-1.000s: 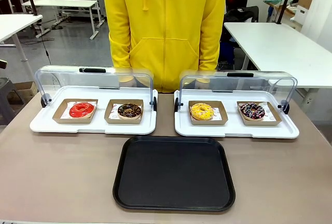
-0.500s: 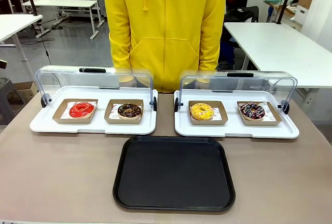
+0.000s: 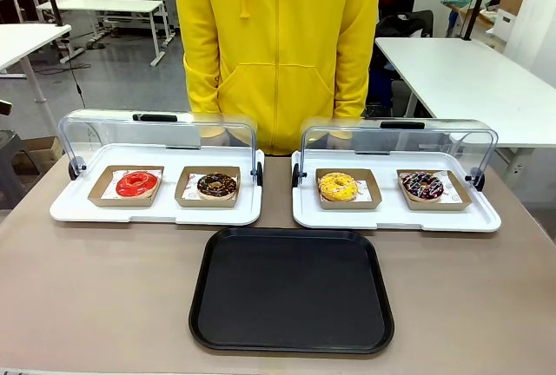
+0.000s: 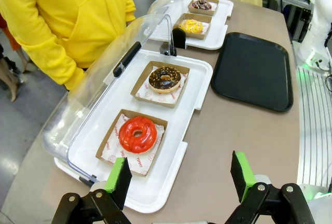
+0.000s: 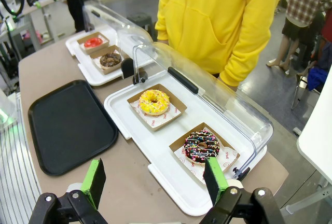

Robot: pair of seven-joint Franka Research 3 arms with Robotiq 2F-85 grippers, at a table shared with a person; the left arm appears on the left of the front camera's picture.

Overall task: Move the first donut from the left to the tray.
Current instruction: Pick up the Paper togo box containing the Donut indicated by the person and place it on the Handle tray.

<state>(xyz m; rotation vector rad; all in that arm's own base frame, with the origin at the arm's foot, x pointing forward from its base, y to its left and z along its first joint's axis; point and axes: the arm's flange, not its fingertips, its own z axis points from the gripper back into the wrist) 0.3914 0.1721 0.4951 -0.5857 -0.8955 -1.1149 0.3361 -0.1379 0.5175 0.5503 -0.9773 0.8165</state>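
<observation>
Both pincers gape, gripping nothing, above the bench (image 3: 104, 288).
The left pincer (image 4: 181, 169), its base cut off at the picture's edge, hangs spread wide before a white tray (image 4: 199, 86) with a raised clear lid (image 4: 88, 105); there the red donut (image 4: 137, 134) sits in a cardboard tray (image 4: 103, 149) whose print is too small to read, beside a chocolate donut (image 4: 164, 78). The black tray (image 4: 254, 71) lies apart. The right pincer (image 5: 154, 177) is equally wide.
</observation>
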